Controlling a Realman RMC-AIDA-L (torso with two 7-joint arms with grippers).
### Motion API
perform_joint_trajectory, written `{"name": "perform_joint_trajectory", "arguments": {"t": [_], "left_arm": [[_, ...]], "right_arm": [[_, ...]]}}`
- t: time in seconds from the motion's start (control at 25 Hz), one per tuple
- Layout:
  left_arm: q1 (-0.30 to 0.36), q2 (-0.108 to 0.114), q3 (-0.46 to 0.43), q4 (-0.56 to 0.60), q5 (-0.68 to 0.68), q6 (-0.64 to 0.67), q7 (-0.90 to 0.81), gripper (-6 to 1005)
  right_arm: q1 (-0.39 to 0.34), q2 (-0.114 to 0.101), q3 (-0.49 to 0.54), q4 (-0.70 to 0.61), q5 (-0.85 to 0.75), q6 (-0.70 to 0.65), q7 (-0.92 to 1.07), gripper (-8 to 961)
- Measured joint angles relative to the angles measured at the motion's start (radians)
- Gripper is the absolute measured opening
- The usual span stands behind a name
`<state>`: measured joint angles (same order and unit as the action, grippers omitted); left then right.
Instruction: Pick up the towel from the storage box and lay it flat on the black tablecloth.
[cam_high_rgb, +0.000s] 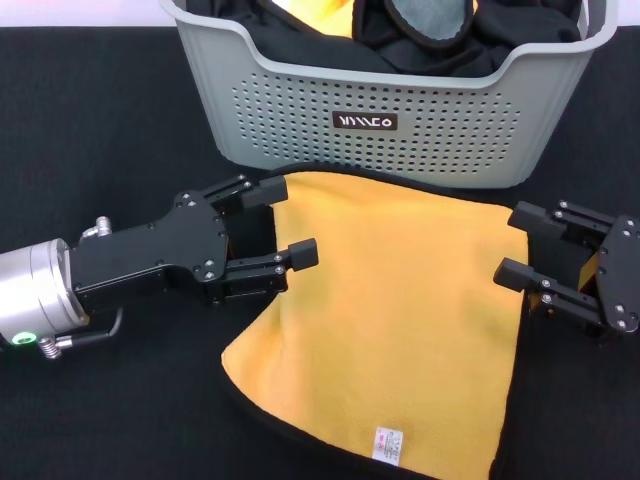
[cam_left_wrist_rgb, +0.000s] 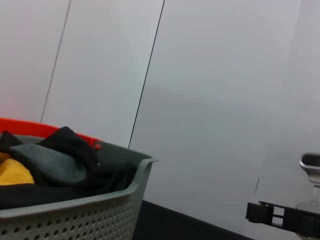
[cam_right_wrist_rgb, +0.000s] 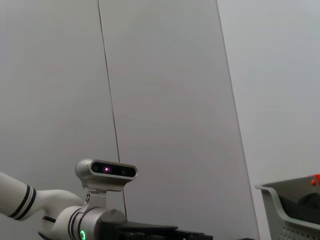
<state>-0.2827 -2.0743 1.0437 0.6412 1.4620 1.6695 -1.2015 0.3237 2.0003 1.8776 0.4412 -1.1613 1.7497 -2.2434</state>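
Observation:
The orange-yellow towel lies spread face up on the black tablecloth, just in front of the light grey storage box. Its black edging shows along the near side, and its white label sits near the front edge. My left gripper is open, its fingers well above the towel's left edge. Above the towel's right edge my right gripper is also open, with nothing between its fingers. The box also shows in the left wrist view, with the right gripper beyond it.
Inside the box are other bunched cloths: black, grey and a bit of yellow. The box stands at the back centre, close behind the towel's far edge. Black tablecloth stretches left and right of the box. A pale panelled wall rises behind.

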Motion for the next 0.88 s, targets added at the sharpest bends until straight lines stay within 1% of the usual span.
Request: {"name": "perform_joint_trajectory", "arguments": {"t": [0.28,0.88], "left_arm": [[0.004,-0.004,0.0,-0.003,0.0,0.004,0.009,887],[0.007,-0.006,0.002,-0.009,0.003,0.007,0.008,886]], "right_arm": [[0.0,0.0,0.0,-0.003,0.0,0.015,-0.002,572],[-0.008,0.002,-0.011,-0.012,0.002,0.018,-0.003,572]]}}
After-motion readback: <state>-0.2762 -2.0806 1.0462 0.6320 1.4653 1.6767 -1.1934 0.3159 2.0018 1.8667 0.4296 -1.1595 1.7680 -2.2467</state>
